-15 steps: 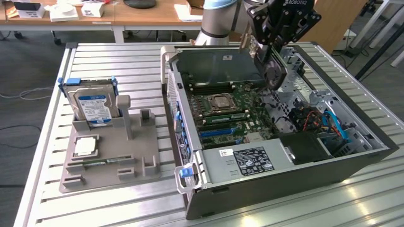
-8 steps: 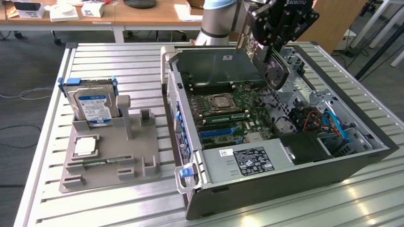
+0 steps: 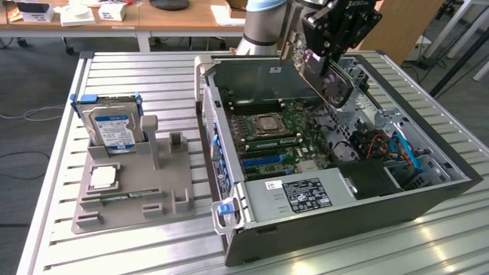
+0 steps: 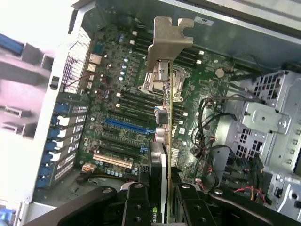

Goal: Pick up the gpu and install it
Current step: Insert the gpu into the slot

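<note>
Over at the exterior view's left, a grey holder is sitting on the slatted metal worktop, close to that edge. A hard drive is standing upright in its far slot and a small square chip is lying flat nearer the front.

Just beside the holder, an open computer case is lying on its side, taking up the middle and the exterior view's right of the worktop. Its circuit board is facing up and a grey power box is sitting at the near end.

Above the far end of the case, the arm is leaning over from the worktop's far edge. The fingers are clamping the graphics card between them. The card is hanging tilted in the air, clear of the board.

From the wrist, the card is showing edge-on. Its metal bracket is pointing away from the fingers. The card is lining up over the processor socket, with a blue slot lying off to one side.
</note>
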### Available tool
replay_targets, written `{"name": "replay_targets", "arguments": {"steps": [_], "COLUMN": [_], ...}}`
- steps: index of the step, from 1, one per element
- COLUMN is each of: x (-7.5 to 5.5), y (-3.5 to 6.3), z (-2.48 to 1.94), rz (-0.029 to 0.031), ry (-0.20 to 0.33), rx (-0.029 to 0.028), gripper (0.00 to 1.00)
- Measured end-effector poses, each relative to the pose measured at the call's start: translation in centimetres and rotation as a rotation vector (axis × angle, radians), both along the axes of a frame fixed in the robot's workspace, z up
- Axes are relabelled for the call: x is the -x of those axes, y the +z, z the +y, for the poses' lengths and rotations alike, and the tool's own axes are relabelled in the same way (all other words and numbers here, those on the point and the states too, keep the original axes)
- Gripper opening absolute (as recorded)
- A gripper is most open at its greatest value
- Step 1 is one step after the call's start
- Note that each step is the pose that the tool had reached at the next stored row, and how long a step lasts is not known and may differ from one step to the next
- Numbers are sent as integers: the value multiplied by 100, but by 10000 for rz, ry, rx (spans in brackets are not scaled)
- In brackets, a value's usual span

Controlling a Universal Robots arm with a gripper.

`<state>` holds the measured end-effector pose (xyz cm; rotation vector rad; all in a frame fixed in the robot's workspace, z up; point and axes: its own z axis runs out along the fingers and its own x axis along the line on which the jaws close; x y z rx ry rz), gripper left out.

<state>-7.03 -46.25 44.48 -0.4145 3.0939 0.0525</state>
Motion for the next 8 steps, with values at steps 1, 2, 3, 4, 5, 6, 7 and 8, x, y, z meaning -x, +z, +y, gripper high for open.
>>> {"name": "replay_targets", "arguments": {"steps": [1,2,3,4,5,6,7,8], "x": [0,0,0,0,0,0,0,0], "y": [-1,-2,-2,-3,-4,-5,-6,-7], "z": [0,0,0,0,0,0,0,0], "rz": [1,0,0,0,0,0,0,0], "ry": [190,375,550,730,910,1088,1286,1465], "rx": [0,0,0,-1,-1,0,1,-1], "gripper": [27,27,27,27,27,27,27,27]}}
